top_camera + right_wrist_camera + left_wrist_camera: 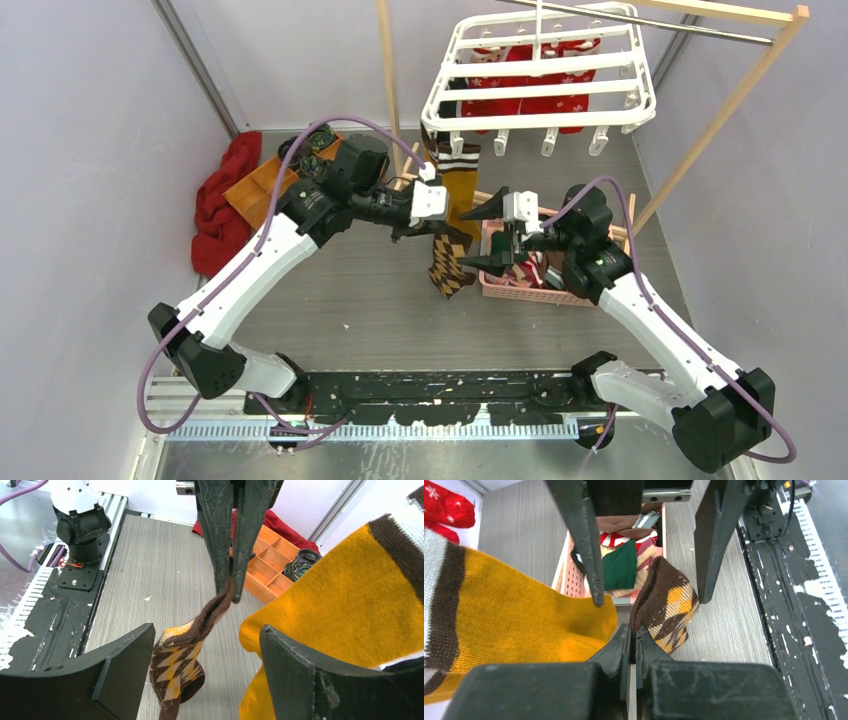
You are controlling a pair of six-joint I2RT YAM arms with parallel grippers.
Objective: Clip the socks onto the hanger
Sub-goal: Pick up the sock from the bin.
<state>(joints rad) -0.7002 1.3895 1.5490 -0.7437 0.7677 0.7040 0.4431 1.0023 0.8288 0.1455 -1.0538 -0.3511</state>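
Argyle sock [180, 665] hangs pinched in left end effector [633, 630], unclipped; right end effector [485, 237] is spread beside it. Mustard sock [340, 595] seems already on the hanger [540, 70].

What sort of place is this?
Probably a robot lab cell set up as a laundry corner: white robot arms, a white plastic clip hanger on a wooden rack, a pink plastic basket of socks.

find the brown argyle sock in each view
top external: centre, argyle sock hangs from the left end effector
left wrist: argyle sock centre, right of the mustard sock
right wrist: argyle sock lower centre, left of the mustard sock
shared landmark: mustard sock
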